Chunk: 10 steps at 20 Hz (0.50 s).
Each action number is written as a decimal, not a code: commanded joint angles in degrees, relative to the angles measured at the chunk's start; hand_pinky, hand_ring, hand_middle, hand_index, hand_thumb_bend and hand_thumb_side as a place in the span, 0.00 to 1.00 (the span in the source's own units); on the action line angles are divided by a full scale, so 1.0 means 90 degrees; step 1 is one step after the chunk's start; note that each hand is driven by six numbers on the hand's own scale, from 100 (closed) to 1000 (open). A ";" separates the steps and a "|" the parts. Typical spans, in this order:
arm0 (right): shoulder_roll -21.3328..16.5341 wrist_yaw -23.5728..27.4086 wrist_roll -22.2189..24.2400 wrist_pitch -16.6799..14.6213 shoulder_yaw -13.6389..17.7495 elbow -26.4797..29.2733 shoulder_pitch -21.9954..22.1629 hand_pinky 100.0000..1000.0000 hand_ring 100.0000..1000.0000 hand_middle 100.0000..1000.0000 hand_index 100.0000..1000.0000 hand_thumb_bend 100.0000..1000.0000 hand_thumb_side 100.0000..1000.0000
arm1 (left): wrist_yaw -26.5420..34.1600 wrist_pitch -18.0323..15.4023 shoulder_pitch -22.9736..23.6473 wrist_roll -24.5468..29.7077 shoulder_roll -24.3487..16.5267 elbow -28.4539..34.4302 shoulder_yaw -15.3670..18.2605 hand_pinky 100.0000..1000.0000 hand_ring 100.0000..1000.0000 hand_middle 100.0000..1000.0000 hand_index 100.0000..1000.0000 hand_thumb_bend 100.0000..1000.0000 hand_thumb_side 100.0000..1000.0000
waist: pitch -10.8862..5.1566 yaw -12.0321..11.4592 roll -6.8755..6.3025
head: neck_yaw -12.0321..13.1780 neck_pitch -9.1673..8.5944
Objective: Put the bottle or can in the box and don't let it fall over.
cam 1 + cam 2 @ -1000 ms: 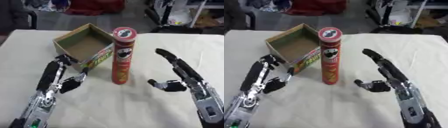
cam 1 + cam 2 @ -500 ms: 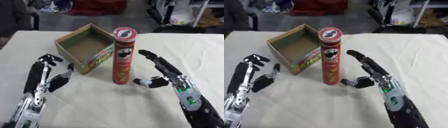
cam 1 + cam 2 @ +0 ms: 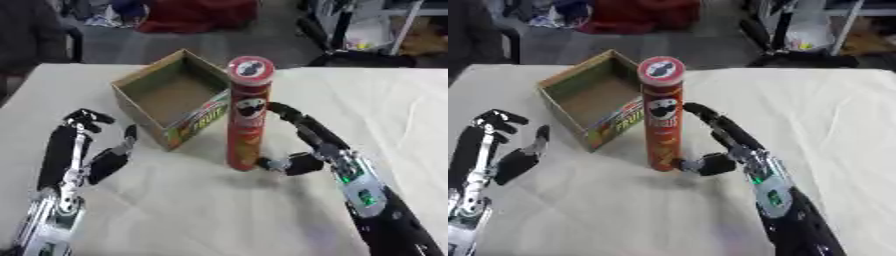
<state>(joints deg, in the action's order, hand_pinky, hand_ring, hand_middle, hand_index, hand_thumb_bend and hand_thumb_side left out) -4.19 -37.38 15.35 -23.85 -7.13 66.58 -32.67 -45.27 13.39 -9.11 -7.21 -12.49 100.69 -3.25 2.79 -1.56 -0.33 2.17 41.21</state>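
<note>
A tall red can (image 3: 248, 117) with a red lid stands upright on the white table, just right of an open cardboard box (image 3: 194, 123). My right hand (image 3: 317, 146) has come in from the lower right and is against the can's right side. Its fingers (image 3: 285, 113) stretch to the can at mid height and its thumb (image 3: 273, 163) touches the base. The fingers stay nearly straight, so the hand is open. My left hand (image 3: 77, 150) is held open above the table left of the box, apart from it.
The box is empty inside, and its opening faces up. The white tablecloth (image 3: 184, 210) spreads wide in front and to the right. Beyond the table's far edge stand dark chairs, a red bag (image 3: 197, 15) and shelving.
My right hand has moved left from open table to the can and now touches its side and base. My left hand has drawn back to the left, away from the box. The can stays upright.
</note>
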 commanded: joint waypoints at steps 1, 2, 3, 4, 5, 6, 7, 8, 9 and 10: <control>0.0018 -0.0071 -0.0054 -0.0022 0.0018 0.0008 -0.0159 0.95 1.00 1.00 1.00 0.50 0.34 | 0.0011 0.0048 -0.0072 -0.0021 -0.0050 0.0124 0.0081 0.51 0.57 0.59 0.62 0.24 0.47 | -0.0088 -0.0019 -0.0095 | -0.0021 -0.0072; 0.0030 -0.0087 -0.0071 -0.0021 0.0027 -0.0003 -0.0166 0.95 1.00 1.00 1.00 0.50 0.34 | 0.0019 0.0055 -0.0082 -0.0023 -0.0049 0.0121 0.0088 0.51 0.57 0.59 0.62 0.24 0.47 | -0.0087 -0.0027 -0.0095 | -0.0022 -0.0074; 0.0042 -0.0096 -0.0095 -0.0016 0.0039 -0.0016 -0.0172 0.95 1.00 1.00 1.00 0.50 0.34 | 0.0025 0.0062 -0.0098 -0.0024 -0.0048 0.0117 0.0096 0.51 0.57 0.59 0.62 0.24 0.47 | -0.0087 -0.0036 -0.0096 | -0.0024 -0.0076; 0.0052 -0.0102 -0.0121 -0.0009 0.0052 -0.0029 -0.0178 0.94 1.00 1.00 1.00 0.50 0.34 | 0.0032 0.0066 -0.0117 -0.0024 -0.0046 0.0112 0.0103 0.51 0.57 0.59 0.62 0.24 0.47 | -0.0087 -0.0043 -0.0097 | -0.0026 -0.0076; 0.0064 -0.0101 -0.0153 0.0006 0.0069 -0.0048 -0.0187 0.94 1.00 1.00 1.00 0.50 0.34 | 0.0038 0.0069 -0.0146 -0.0019 -0.0049 0.0105 0.0114 0.51 0.57 0.59 0.62 0.24 0.47 | -0.0089 -0.0050 -0.0098 | -0.0028 -0.0073; 0.0072 -0.0099 -0.0182 0.0017 0.0080 -0.0066 -0.0195 0.94 1.00 1.00 1.00 0.50 0.34 | 0.0039 0.0069 -0.0170 -0.0012 -0.0052 0.0099 0.0122 0.51 0.57 0.59 0.62 0.24 0.47 | -0.0090 -0.0055 -0.0099 | -0.0029 -0.0072; 0.0082 -0.0090 -0.0214 0.0035 0.0098 -0.0089 -0.0205 0.94 1.00 1.00 1.00 0.50 0.34 | 0.0034 0.0066 -0.0208 0.0002 -0.0057 0.0091 0.0132 0.51 0.57 0.59 0.62 0.24 0.48 | -0.0093 -0.0059 -0.0101 | -0.0028 -0.0071; 0.0093 -0.0079 -0.0251 0.0054 0.0116 -0.0110 -0.0213 0.94 1.00 1.00 1.00 0.50 0.34 | 0.0023 0.0062 -0.0244 0.0016 -0.0062 0.0084 0.0142 0.51 0.57 0.59 0.62 0.25 0.48 | -0.0095 -0.0062 -0.0102 | -0.0029 -0.0072; 0.0110 -0.0062 -0.0291 0.0076 0.0138 -0.0135 -0.0219 0.94 1.00 1.00 1.00 0.50 0.34 | 0.0012 0.0058 -0.0284 0.0036 -0.0068 0.0075 0.0154 0.51 0.57 0.59 0.62 0.25 0.48 | -0.0097 -0.0064 -0.0103 | -0.0033 -0.0074; 0.0125 -0.0043 -0.0328 0.0096 0.0155 -0.0162 -0.0226 0.94 1.00 1.00 1.00 0.49 0.34 | -0.0001 0.0053 -0.0320 0.0058 -0.0073 0.0065 0.0164 0.51 0.57 0.59 0.62 0.25 0.49 | -0.0098 -0.0064 -0.0103 | -0.0034 -0.0075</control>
<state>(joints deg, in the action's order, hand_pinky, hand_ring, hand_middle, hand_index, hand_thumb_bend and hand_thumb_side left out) -3.17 -38.03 12.99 -23.14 -6.24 64.78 -33.39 -45.17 13.90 -11.16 -6.93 -12.49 100.63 -2.39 2.79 -2.09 -0.33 1.96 41.16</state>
